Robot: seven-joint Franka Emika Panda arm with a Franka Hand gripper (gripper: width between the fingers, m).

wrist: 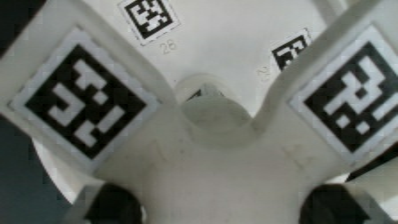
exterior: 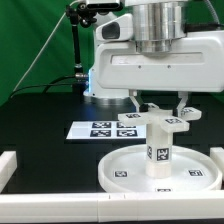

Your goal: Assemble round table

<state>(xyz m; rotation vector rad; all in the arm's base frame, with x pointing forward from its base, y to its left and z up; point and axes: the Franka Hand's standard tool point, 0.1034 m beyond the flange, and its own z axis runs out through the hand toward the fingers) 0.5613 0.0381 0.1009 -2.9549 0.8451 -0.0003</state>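
The large round disc [exterior: 125, 172] lies flat on the black table at the front of the exterior view. The short cylinder leg [exterior: 160, 152] stands upright on its central hub. The cross-shaped foot [exterior: 160, 122] sits on top of the leg. My gripper [exterior: 160, 108] hangs straight above it, with one finger on either side of the foot. In the wrist view the foot [wrist: 214, 120] fills the picture with its square tags. It lies between my two dark fingertips [wrist: 111, 205], and my gripper [wrist: 222, 205] looks shut on it.
The marker board [exterior: 105, 129] lies on the table behind the disc. A long white rail [exterior: 60, 208] runs along the front edge and another [exterior: 8, 165] stands at the exterior view's left. The arm's white base [exterior: 110, 75] rises at the back.
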